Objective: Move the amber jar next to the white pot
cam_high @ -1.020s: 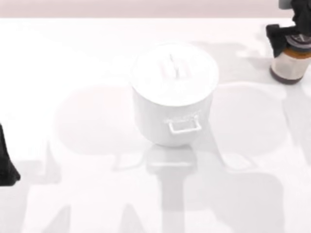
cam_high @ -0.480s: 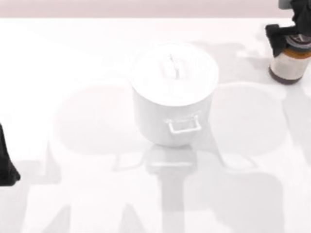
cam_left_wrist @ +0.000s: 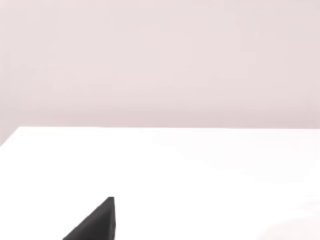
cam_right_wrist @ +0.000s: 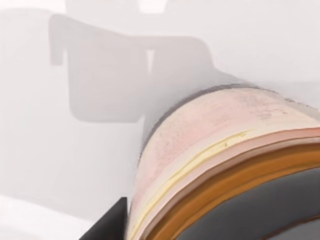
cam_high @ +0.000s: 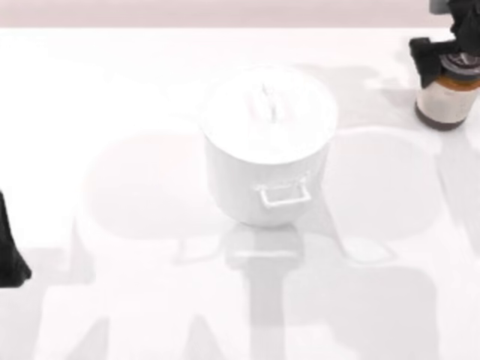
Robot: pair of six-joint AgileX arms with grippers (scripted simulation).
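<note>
The amber jar, brown glass with a wide white label and a dark lid, is at the table's far right corner. My right gripper is shut on its lid end from above, one dark finger showing on the jar's left side. In the right wrist view the jar fills the lower right of the picture, with a dark fingertip pressed against its label. The white pot, lidded and with a loop side handle, stands at the table's middle, well left of the jar. My left gripper is parked open at the left edge.
The white table stretches bare around the pot, with arm shadows across its front half. The far table edge runs just behind the jar. The left wrist view shows only bare tabletop, the pale wall behind it and one fingertip.
The jar, held in my right gripper, has shifted a few pixels up and to the left in the top view. The pot and left arm have not moved.
</note>
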